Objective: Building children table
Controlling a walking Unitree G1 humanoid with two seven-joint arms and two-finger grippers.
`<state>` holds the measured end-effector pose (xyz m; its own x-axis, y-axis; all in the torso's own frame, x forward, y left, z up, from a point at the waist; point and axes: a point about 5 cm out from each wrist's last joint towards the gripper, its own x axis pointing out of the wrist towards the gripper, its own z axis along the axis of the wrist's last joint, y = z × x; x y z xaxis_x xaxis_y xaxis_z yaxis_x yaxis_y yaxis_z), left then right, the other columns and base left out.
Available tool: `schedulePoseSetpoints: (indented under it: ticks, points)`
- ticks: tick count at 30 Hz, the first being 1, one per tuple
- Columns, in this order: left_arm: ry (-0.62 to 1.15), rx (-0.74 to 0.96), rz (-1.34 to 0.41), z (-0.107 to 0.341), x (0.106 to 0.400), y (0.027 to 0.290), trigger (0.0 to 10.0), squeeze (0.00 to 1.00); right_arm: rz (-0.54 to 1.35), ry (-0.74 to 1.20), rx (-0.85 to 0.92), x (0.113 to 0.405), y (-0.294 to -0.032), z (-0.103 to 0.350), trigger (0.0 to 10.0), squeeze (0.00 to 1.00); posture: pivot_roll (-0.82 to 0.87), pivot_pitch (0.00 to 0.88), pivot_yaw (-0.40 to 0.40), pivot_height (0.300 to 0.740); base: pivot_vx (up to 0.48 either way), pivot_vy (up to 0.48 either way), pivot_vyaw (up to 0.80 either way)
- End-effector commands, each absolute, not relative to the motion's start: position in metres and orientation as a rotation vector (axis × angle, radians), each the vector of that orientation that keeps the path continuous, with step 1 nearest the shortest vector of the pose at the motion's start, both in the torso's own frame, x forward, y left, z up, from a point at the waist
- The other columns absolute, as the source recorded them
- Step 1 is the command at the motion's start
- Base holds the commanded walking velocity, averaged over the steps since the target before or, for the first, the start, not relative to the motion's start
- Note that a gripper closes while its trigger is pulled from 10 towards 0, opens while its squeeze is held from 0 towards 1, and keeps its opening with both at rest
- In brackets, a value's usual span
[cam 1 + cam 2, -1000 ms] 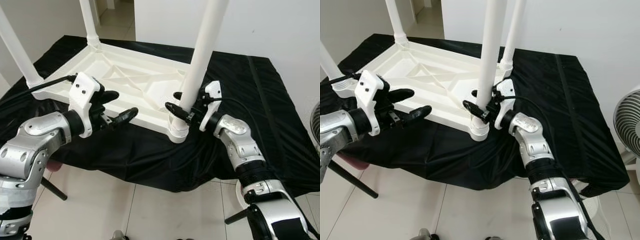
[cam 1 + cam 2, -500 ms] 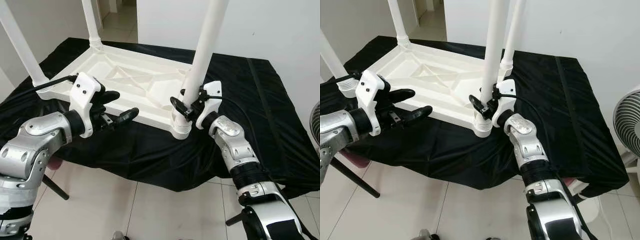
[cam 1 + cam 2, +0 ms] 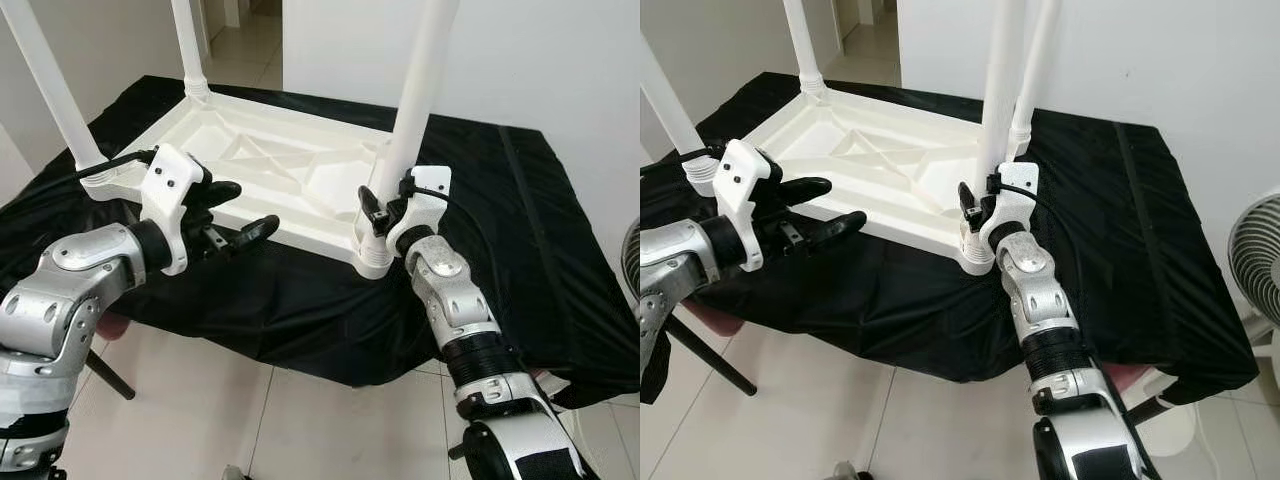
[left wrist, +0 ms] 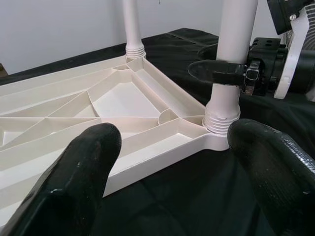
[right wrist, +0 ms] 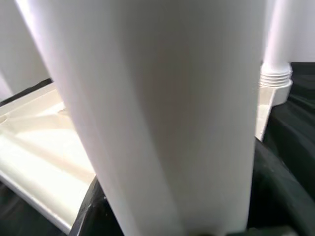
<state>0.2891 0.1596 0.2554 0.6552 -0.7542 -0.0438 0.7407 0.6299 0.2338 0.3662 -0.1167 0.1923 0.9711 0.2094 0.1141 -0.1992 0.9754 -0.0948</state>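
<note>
Children table (image 3: pixel 270 175) – white, upside down on black cloth (image 3: pixel 520 230), legs pointing up | right hand (image 3: pixel 385 205) – clamped around near-corner leg (image 3: pixel 415 95) just above its socket | left hand (image 3: pixel 225 215) – fingers spread wide, holding nothing, just in front of the table's near long edge, apart from it

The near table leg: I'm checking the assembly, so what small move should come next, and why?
Probably another twist of the leg into its corner socket: the right end effector grips it just above the socket, while the open left end effector waits beside the upturned tabletop.
</note>
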Motion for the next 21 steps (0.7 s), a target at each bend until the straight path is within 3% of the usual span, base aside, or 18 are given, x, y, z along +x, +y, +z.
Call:
schedulePoseSetpoints:
  ticks: [1,7,11,21]
  points:
    - [-0.062,0.249,-0.853,0.256,0.29,0.156,10.0,0.0,0.1,0.172,-0.082,0.357,-0.139,0.128,10.0,0.0,0.01,0.141,0.023,0.74,0.0,0.0,0.0]
    - [-0.059,0.248,-0.853,0.256,0.29,0.157,10.0,0.0,0.079,0.148,-0.067,0.354,-0.136,0.128,10.0,0.0,0.02,0.147,0.024,0.74,0.0,0.0,0.0]
    - [-0.059,0.248,-0.85,0.256,0.289,0.157,10.0,0.0,0.189,0.026,0.002,0.348,-0.125,0.136,10.0,0.0,0.02,0.15,0.024,0.74,0.0,0.0,0.0]
    - [-0.058,0.249,-0.847,0.257,0.289,0.157,10.0,0.0,0.302,-0.054,-0.044,0.34,-0.132,0.139,10.0,0.0,0.02,0.15,0.024,0.74,0.0,0.0,0.0]
